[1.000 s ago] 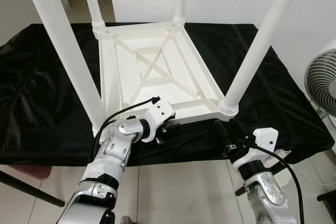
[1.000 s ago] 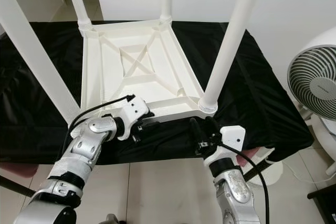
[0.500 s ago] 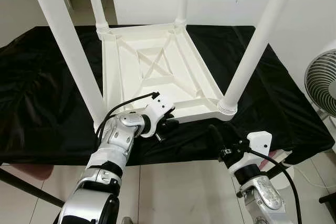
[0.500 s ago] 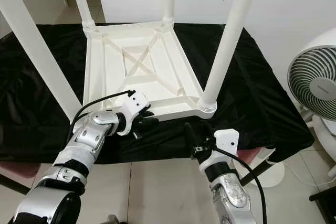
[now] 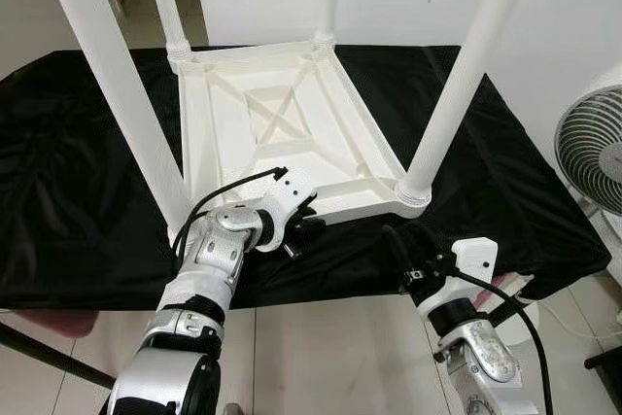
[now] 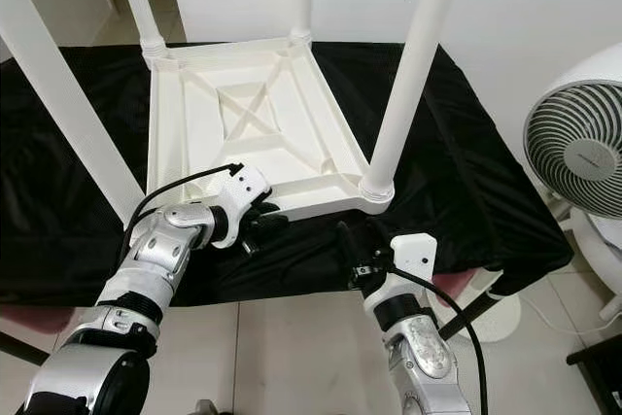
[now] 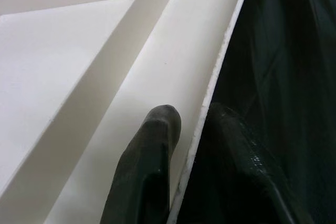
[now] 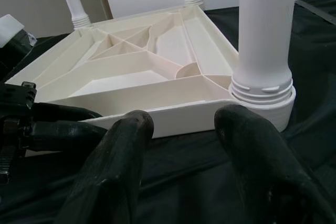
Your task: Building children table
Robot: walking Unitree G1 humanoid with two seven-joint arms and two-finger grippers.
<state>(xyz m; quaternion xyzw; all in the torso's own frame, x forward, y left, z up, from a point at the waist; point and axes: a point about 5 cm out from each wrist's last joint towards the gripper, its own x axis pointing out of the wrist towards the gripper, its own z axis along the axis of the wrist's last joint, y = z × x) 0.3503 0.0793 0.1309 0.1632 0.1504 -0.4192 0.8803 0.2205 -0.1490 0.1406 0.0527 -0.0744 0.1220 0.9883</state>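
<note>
Our left gripper [image 7: 190,129] pinches the near rim of the upturned children's table [image 5: 292,133], one finger each side. Our right gripper [image 8: 181,129] hangs open and empty near the right leg [image 5: 457,85]. We should grip firmly and lift evenly.

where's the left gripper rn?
Left gripper is at the upturned table's near rim, fingers straddling the edge wall, between the two near legs.

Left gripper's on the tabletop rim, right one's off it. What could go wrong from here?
1. The left gripper pinches only the thin near rim of the upturned white table, one finger inside; a lift could slip or twist.
2. The right gripper hangs open short of the near right leg, so the load is one-sided.
3. The black cloth may slide or bunch if the table is dragged.
</note>
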